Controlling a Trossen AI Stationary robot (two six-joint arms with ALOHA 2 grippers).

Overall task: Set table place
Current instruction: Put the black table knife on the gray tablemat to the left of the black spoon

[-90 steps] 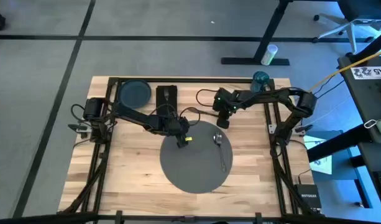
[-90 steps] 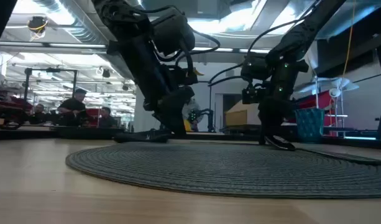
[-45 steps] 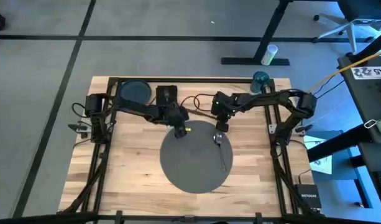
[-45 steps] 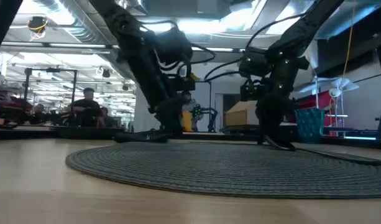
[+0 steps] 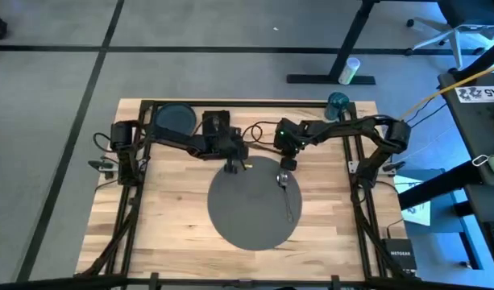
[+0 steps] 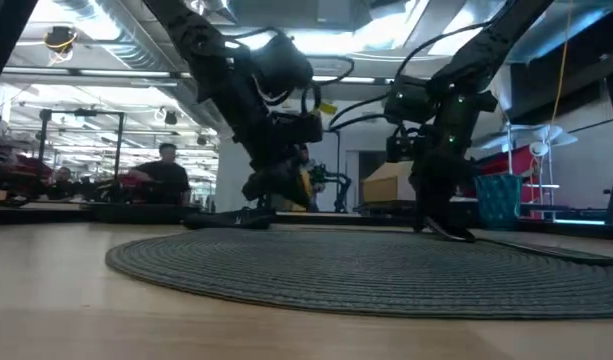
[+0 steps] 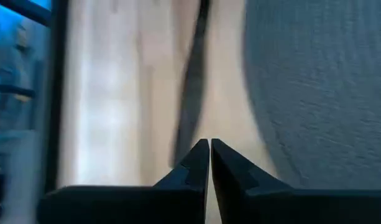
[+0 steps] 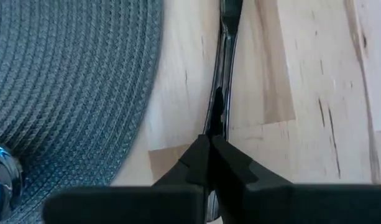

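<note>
The place, a round dark-grey woven placemat (image 5: 251, 213), lies in the middle of the wooden table (image 5: 162, 225). A silver spoon (image 5: 288, 197) lies on the placemat's right part. A thin silver utensil (image 8: 224, 62) lies on the wood just off the placemat's far right edge. My right gripper (image 5: 284, 166) stands over it at table height, shut above it. My left gripper (image 5: 231, 167) is shut with nothing in it and hangs above the placemat's far edge, clear of the table in the low view (image 6: 269, 188). A dark thin strip (image 7: 190, 93), blurred, lies on the wood ahead of it. My right gripper is over the silver utensil's handle (image 8: 216, 115) with its two shut fingers, which come from above and slant along the handle. The utensil lies flat on the wood beside the placemat's edge (image 8: 150, 93). How far back it reaches beneath the fingers is hidden by the fingers.
A dark blue-grey plate (image 5: 176, 119) and a black napkin (image 5: 215, 122) sit at the table's far left. A teal cup (image 5: 338, 102) stands at the far right corner. Black frame rails run along the table's sides. People sit in the room beyond the table.
My left gripper has drawn back from the placemat toward the table's far edge and has risen off the surface, staying shut. My right gripper has shifted a little toward the placemat and down to the table.
</note>
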